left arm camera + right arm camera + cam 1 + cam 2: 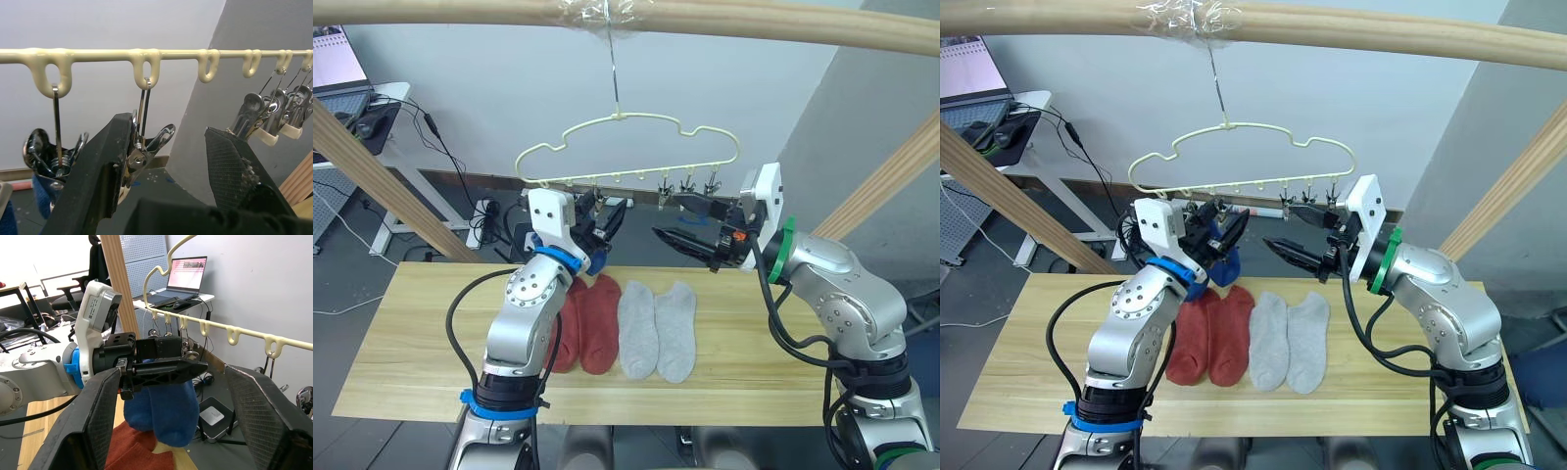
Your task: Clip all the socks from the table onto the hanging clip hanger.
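Six socks in all. Two rust-red socks (590, 323) lie side by side on the worktop (411, 343), and two light grey socks (656, 328) lie beside them, making four on the wood. Two blue socks (164, 406) hang together from the clips.

One clip hanger (626, 152) hangs by its hook from one round wooden pole (754, 22) overhead. Its lower bar carries a row of small metal clips (146, 147); eight loops can be counted along the bar in the left eye view, though the exact clip count is hard to tell where the arms cover them.

Two end effectors are up at the hanger: the left end effector (607, 223) and the right end effector (690, 230), each with two black fingers.
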Controlling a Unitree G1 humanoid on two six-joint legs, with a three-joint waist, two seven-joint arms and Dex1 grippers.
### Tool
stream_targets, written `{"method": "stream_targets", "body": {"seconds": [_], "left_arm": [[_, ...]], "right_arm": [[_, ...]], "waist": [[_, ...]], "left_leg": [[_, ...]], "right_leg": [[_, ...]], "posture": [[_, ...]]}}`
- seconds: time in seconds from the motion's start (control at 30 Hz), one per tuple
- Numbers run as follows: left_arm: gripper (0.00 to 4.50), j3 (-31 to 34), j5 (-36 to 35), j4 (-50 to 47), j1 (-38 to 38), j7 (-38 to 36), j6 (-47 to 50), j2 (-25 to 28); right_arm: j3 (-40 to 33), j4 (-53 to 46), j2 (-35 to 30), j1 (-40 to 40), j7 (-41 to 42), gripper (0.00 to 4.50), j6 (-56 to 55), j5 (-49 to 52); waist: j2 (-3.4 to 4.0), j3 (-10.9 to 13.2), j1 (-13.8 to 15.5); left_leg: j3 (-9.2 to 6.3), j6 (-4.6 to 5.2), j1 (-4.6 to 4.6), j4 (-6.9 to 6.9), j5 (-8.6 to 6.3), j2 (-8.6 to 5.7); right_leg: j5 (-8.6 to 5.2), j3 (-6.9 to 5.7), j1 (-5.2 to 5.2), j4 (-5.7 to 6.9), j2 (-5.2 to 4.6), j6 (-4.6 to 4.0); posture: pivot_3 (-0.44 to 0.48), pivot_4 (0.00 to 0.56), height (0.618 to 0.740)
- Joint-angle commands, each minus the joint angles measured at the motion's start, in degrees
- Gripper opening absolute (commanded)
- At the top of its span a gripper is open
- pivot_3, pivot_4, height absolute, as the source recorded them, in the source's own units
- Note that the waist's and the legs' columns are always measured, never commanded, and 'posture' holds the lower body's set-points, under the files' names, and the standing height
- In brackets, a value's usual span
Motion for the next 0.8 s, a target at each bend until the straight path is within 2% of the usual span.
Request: {"method": "stream_targets", "body": {"seconds": [0.03,0.3,0.4,0.53,0.6,0.7,0.8], "left_arm": [[2.65,0.81,0.20,-1.59,-1.09,0.01,-1.52,0.07],[2.65,0.77,0.48,-1.54,-0.88,-0.27,-1.71,0.30],[2.11,0.39,1.56,-1.49,-0.59,-0.22,-2.02,0.86],[0.91,0.28,1.54,-1.84,0.10,-0.43,-1.74,0.66],[0.45,0.27,1.30,-2.24,0.44,-0.54,-1.44,0.52],[0.07,0.57,0.74,-3.01,1.02,-0.38,-0.74,0.24],[0.04,1.25,0.07,-3.53,1.46,-0.18,0.05,0.14]], "right_arm": [[-0.55,-0.90,-0.25,0.15,0.62,3.53,-1.24,0.55],[-0.58,-1.09,-0.03,0.14,0.53,3.53,-1.19,0.53],[-0.53,-1.22,0.10,0.12,0.36,3.53,-1.07,0.59],[-0.37,-1.66,0.17,0.39,0.28,3.53,-0.78,0.81],[-0.38,-1.63,0.05,0.47,0.40,3.53,-0.74,0.82],[-0.44,-1.36,0.02,0.60,0.25,3.53,-0.65,0.70],[-0.13,-0.12,0.27,1.34,-1.42,3.53,1.86,0.72]], "waist": [[0.00,0.00,0.01],[0.00,0.00,0.00],[0.00,0.00,0.00],[0.00,0.00,0.02],[0.00,0.00,0.01],[0.00,-0.01,0.02],[-0.01,-0.01,0.02]], "left_leg": [[0.00,0.00,0.00,0.00,0.00,0.00],[0.00,0.00,0.00,0.00,0.00,0.00],[0.00,0.00,0.00,0.00,0.00,0.00],[0.00,0.00,0.00,0.01,0.00,0.00],[0.00,0.00,0.00,0.01,0.00,0.00],[0.00,0.00,0.01,0.01,0.00,0.00],[0.00,0.00,0.01,0.01,0.00,0.00]], "right_leg": [[0.00,0.00,0.00,0.00,0.00,0.00],[0.00,0.00,0.00,0.00,0.00,0.00],[0.00,0.00,0.00,0.00,0.00,0.00],[0.00,0.00,0.00,0.00,0.00,0.00],[0.00,0.00,0.00,0.00,-0.01,0.00],[0.00,0.00,0.00,0.01,-0.01,0.00],[0.00,0.00,0.01,0.02,-0.01,-0.01]], "posture": [[0.062,0.254,0.740],[0.061,0.251,0.740],[0.061,0.251,0.740],[0.063,0.247,0.740],[0.065,0.245,0.740],[0.067,0.240,0.740],[0.067,0.240,0.740]]}}
